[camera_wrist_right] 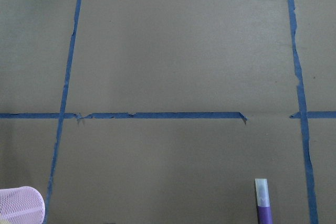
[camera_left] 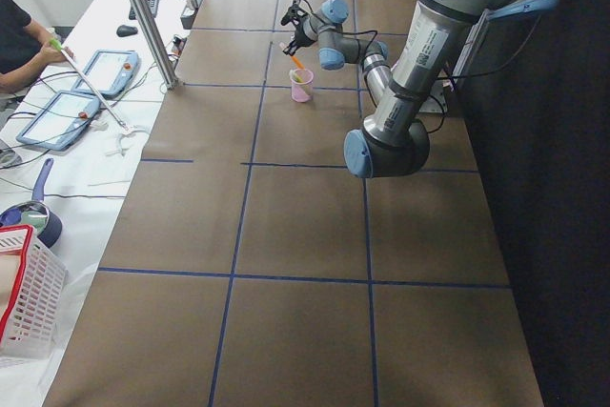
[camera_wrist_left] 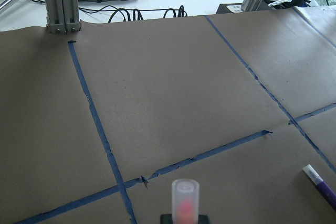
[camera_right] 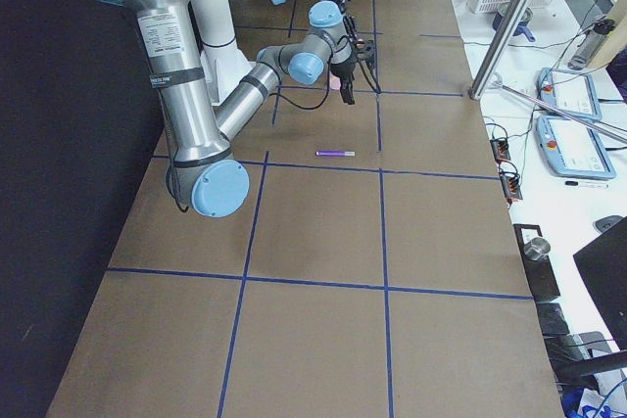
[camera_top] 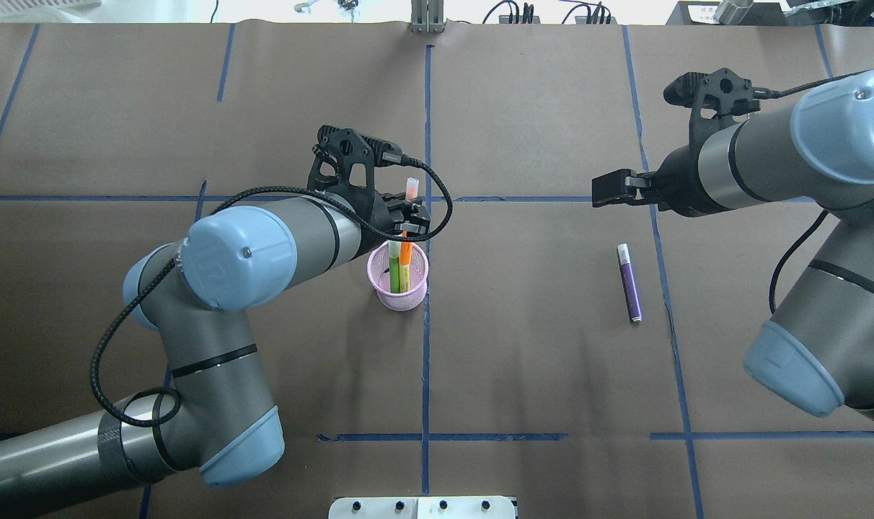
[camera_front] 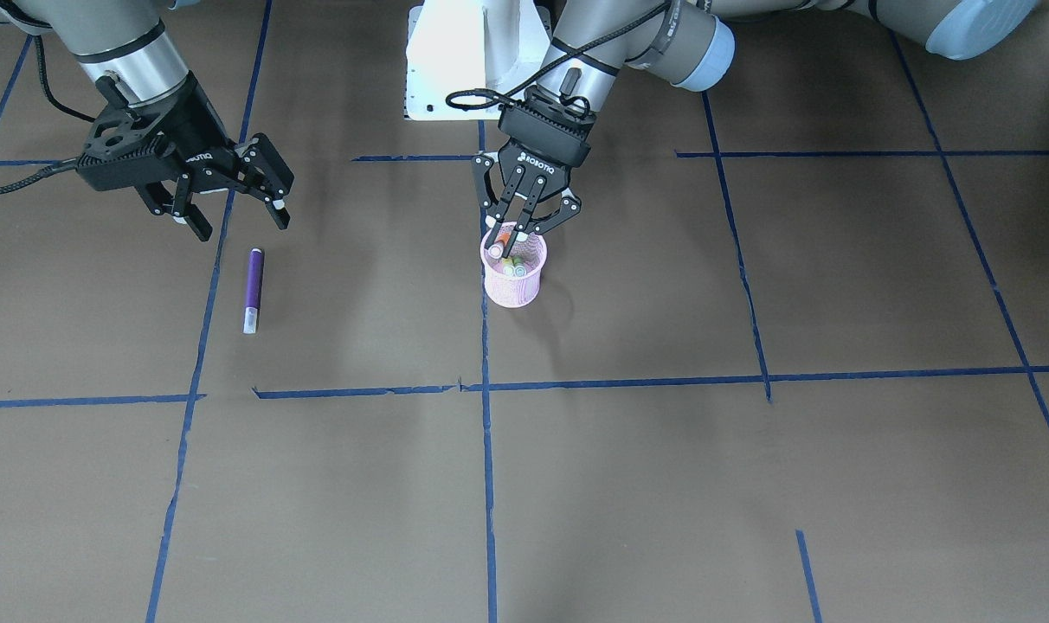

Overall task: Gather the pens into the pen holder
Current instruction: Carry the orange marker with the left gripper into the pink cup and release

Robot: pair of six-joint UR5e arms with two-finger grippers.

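A brown paper-covered desk [camera_top: 538,360] has two robot arms over it. Near the middle of the desk, well away from every edge, a pink mesh pen holder [camera_front: 513,281] stands upright. The left fingers [camera_front: 533,203] hang directly over it, clamped together on an orange pen [camera_top: 405,252]. That pen is tilted, with its pale clear end on top and its lower end inside the rim. A green pen [camera_top: 394,272] and a yellowish pen [camera_top: 404,277] stand in the holder beside it.

A purple pen [camera_front: 254,290] lies flat on the desk, well apart from the holder, toward the desk's right end. Its long axis runs roughly from the robot's edge to the operators' edge, with the pale end toward the operators. The right fingers [camera_front: 273,195] hover well above it, spread wide apart, holding nothing and not touching it. The views do not agree on whether they sit straight over the pen or a little to one side. The gap between them appears to lie across the pen's length, which looks suited to pinching its barrel.

The right arm is plainly the nearer one to this pen, and the left is occupied at the holder. By my judgement the orange pen needs only letting go. The purple pen is the only one I see outside the holder.
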